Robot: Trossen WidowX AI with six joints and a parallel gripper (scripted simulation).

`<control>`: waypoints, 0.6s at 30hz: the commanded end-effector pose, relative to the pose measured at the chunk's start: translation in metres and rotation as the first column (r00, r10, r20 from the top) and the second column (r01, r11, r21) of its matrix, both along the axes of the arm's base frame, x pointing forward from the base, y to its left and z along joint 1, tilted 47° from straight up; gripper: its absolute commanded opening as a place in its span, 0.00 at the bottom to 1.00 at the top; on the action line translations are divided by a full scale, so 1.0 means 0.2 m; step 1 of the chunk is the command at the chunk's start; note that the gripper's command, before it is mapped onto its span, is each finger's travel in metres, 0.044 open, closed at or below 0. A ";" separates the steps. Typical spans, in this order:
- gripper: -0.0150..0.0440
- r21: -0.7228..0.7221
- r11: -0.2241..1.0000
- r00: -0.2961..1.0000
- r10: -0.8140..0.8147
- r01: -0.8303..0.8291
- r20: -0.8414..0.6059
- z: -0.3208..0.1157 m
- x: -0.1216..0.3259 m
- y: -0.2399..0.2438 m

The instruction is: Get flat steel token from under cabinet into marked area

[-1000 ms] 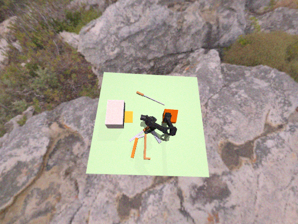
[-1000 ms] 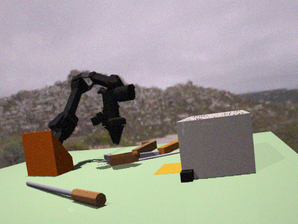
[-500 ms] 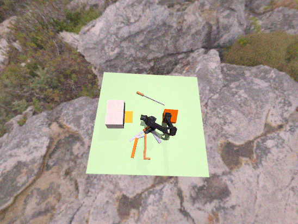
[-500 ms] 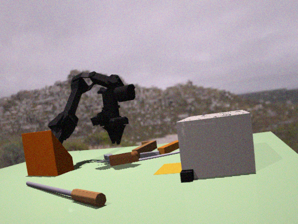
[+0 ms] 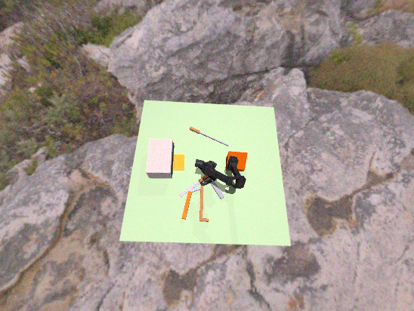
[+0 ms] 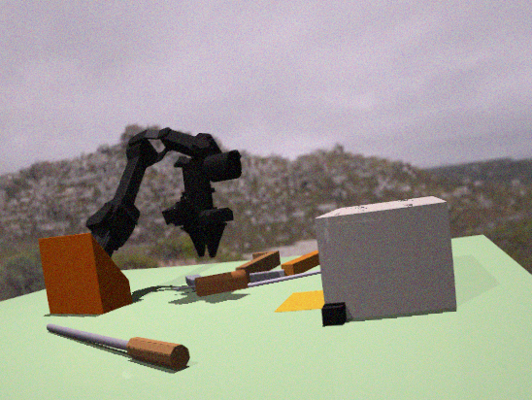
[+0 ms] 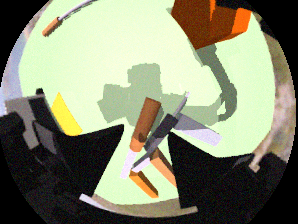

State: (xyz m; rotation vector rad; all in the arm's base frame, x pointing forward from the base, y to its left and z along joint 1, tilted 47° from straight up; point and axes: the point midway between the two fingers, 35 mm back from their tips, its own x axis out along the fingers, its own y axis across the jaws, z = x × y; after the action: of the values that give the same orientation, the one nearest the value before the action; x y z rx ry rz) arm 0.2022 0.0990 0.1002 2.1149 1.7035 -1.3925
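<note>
light: bright, from above | shadows: arm's, dark, on pale green square desk | grain: all views | backdrop: soft | wrist: round black vignette, curved edges

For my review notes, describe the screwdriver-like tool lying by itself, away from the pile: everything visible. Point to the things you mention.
The lone screwdriver-like tool [image 5: 214, 139] [image 6: 157, 352] [image 7: 52, 26] has a thick, faceted orange-brown handle, wood or plastic by its look, and a long, thin, grey, metallic-looking shaft. It lies on its side on the pale green table top, apart from the cabinet [image 5: 159, 156] [image 6: 388, 262] and the orange block [image 5: 242, 160] [image 6: 73, 274] [image 7: 205, 25]. In the top view its handle end is nearer the cabinet. Only the table touches it; no damage shows.
</note>
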 end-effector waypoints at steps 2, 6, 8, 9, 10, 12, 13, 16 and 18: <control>0.71 0.000 0.999 0.999 0.032 -0.032 0.034 0.00 0.00 0.00; 0.71 0.001 0.999 0.997 0.054 -0.054 0.057 0.00 0.00 0.00; 0.71 0.001 0.998 0.996 0.064 -0.065 0.069 0.00 0.00 0.00; 0.71 0.000 0.998 0.995 0.070 -0.070 0.074 0.00 0.00 0.00; 0.71 0.000 0.997 0.994 0.075 -0.075 0.080 0.00 0.00 0.00; 0.71 0.000 0.996 0.992 0.086 -0.086 0.092 0.00 0.00 0.00; 0.71 0.000 0.996 0.991 0.091 -0.091 0.097 0.00 0.00 0.00; 0.71 -0.001 0.994 0.988 0.107 -0.107 0.114 0.00 0.00 0.00; 0.71 -0.002 0.993 0.985 0.117 -0.118 0.126 0.00 0.00 0.00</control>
State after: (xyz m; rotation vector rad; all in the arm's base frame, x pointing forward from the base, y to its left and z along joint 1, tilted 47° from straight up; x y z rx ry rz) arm 0.2023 0.0990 0.1002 2.0396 1.7458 -1.2323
